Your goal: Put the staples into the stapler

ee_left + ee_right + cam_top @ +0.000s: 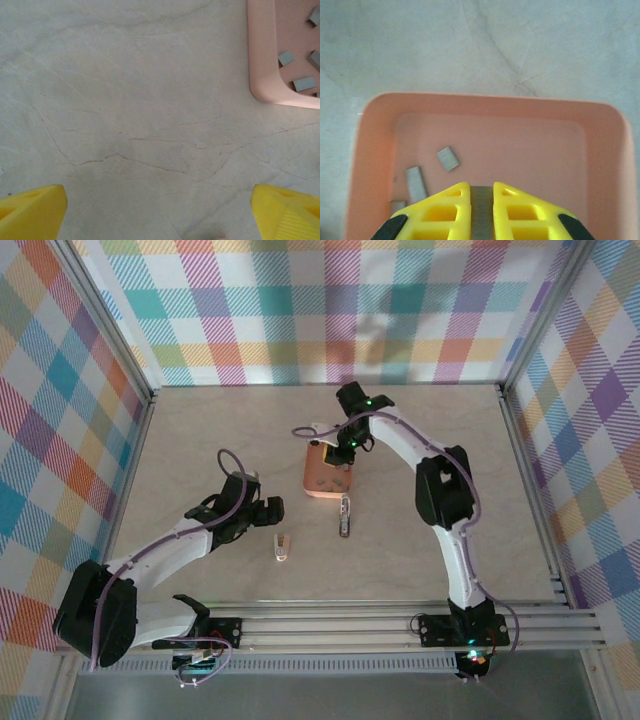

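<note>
While poised over the salmon-orange tray (327, 480), clamps a ribbed grey staple strip (481, 212) between the two yellow fingers of the right tool (481, 192), pressed tight against either side of it. Shows, from the right wrist, three loose staples (448, 158) lying flat on the tray floor toward its left side, each apart from the others. Finds that tray near the middle of the pale marbled bench (200, 440), reached by the right arm from the right. Shows the left tool (160, 215) released, yellow fingers (30, 212) spread wide above bare bench, left of the tray and nearer. Catches one rounded tray corner with more grey strips at the upper right of the left wrist view. Finds a staple remover (283, 546), pale pink and white, lying on the bench nearer than the tray and slightly left, close to the left tool, touched by neither tool. Notes the narrow grey and white stapler (345, 517) on the bench just beside the tray's near edge.
</note>
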Robot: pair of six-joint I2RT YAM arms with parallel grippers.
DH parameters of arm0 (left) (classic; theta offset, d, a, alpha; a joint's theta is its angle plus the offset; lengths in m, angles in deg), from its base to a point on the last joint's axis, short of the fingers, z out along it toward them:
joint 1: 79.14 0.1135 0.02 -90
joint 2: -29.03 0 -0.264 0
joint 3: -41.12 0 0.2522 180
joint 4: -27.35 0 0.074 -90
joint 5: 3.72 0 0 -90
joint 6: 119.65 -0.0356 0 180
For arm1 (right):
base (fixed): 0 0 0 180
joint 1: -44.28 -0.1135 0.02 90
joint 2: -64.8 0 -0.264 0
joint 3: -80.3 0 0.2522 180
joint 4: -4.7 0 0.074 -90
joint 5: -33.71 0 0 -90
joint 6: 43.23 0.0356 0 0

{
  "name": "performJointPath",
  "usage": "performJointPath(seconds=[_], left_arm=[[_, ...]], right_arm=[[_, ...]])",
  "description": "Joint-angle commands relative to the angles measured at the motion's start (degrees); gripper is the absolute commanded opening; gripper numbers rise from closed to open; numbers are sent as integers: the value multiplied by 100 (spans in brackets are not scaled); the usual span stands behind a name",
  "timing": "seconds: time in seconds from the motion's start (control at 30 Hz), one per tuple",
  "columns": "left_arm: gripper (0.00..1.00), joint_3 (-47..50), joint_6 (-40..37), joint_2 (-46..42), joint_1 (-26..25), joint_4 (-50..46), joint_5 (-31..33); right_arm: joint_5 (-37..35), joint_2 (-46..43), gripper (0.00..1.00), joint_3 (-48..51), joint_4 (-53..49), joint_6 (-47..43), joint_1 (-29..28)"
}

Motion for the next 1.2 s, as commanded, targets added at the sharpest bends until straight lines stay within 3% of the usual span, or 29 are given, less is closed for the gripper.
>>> performJointPath(seconds=[0.0, 0.3, 0.5, 0.8, 1.17], left_arm=[[94, -42, -131, -184, 53, 214, -152], [94, 10, -257, -179, 46, 483, -413], [93, 39, -227, -129, 27, 655, -618], [93, 5, -262, -21, 0, 725, -706], [92, -22, -257, -75, -62, 667, -671]], right_arm=[[125, -817, 13, 748, 592, 822, 1], [-549, -2889, 13, 3425, 1721, 3295, 36], [-1214, -3721, 14, 4798, 2073, 5010, 37], [-2214, -3870, 15, 5887, 2070, 7160, 32], [-2662, -3525, 16, 6076, 1816, 7922, 36]])
